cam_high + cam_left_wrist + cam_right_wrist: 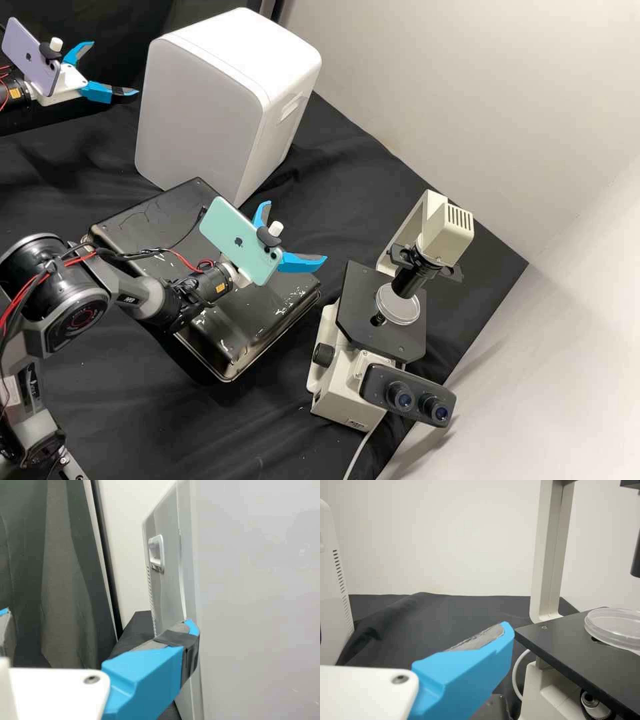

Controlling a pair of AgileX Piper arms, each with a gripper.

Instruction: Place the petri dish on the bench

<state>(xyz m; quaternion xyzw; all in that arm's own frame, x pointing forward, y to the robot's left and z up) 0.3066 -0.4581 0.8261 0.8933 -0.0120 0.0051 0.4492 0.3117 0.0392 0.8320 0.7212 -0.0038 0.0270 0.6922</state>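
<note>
The petri dish (398, 305) sat on the black stage (363, 293) of the microscope (333, 373), directly under the dark lens tube (408, 280) that hung just above it. It had not yet been lifted. The right tool (297, 230) hovered beside the stage over a black tray (153, 220), near the dish but apart from it. Its blue fingers were spread wide and held nothing. In the right wrist view the dish lay ahead at roughly the height of the lower finger (470, 675). The left tool (115, 69) was well apart at the far side of the counter (373, 180), next to a white box (220, 100). It too was spread and empty.

The step in hand looked to be the approach to the dish. To do it well, the right tool would likely need to come in low and level with the stage and slip under the lens tube without brushing it. One finger should go to each side of the dish's rim. The dish appeared thin and clear, so a gentle close would probably suit it. It should rise only a little and then draw out sideways before it climbed. Keeping it flat should stop any lid from sliding. A bare patch of counter away from the tray seemed the safest place to set it.
</note>
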